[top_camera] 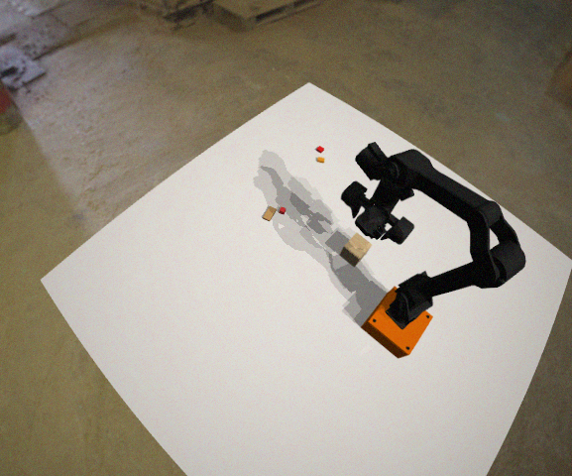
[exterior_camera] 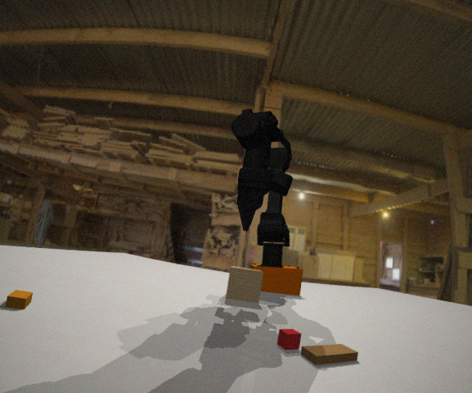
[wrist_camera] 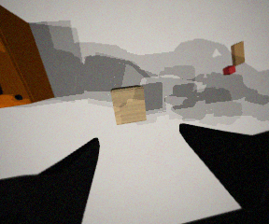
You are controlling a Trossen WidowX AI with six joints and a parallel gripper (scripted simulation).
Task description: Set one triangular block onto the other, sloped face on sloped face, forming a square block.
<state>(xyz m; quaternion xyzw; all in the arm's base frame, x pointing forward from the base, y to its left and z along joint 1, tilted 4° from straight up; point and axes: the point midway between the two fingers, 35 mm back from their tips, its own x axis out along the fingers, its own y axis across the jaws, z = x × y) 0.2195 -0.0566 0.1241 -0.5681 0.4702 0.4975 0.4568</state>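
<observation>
The two triangular blocks sit together as one square-looking wooden block [top_camera: 356, 248] [exterior_camera: 244, 284] [wrist_camera: 129, 105] on the white table [top_camera: 198, 317], in front of the arm's base. Its top looks level and its visible edges look even. The seam between the halves cannot be made out, so small offsets cannot be judged. My gripper [top_camera: 369, 225] [exterior_camera: 245, 229] [wrist_camera: 140, 134] is open and empty. It hangs well above the table, clear of the block, with a visible gap below the fingertips in the exterior view.
A flat tan block [top_camera: 269, 213] [exterior_camera: 330, 354] [wrist_camera: 237, 53] lies beside a small red cube [top_camera: 282, 210] [exterior_camera: 289, 339] [wrist_camera: 229, 70]. A small orange block [top_camera: 320, 160] [exterior_camera: 19, 299] lies near another red block [top_camera: 319, 149]. The orange base [top_camera: 400, 327] [exterior_camera: 284, 281] [wrist_camera: 29, 61] stands close to the square block.
</observation>
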